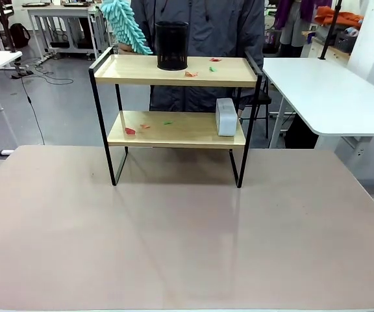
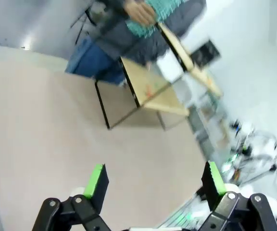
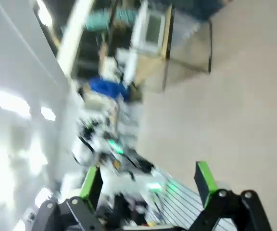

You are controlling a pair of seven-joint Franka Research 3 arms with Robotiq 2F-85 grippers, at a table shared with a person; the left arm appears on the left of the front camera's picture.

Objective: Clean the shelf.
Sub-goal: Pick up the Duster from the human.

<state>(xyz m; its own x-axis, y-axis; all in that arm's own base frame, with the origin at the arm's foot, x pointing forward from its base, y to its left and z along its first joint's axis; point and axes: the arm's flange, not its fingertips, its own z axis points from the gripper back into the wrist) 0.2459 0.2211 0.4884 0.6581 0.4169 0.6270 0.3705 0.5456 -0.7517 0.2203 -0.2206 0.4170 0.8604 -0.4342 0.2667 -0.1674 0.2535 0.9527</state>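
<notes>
The shelf [image 1: 135,70] stands at the far middle of the table [image 1: 187,247], with a person [image 1: 206,26] just behind it. Its top board carries a black mesh cup [image 1: 172,45] and paper scraps [image 1: 191,74]. The lower board has more scraps and a white box [image 1: 226,117] at the right. The person's hand [image 2: 139,12] holds a teal duster [image 1: 123,25] over the top board's left end. The left gripper [image 2: 155,179] and right gripper [image 3: 148,180] both gape wide and empty above the table.

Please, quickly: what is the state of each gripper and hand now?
Left gripper: open, holding nothing.
Right gripper: open, holding nothing.
Person's hand: holding a teal duster.
</notes>
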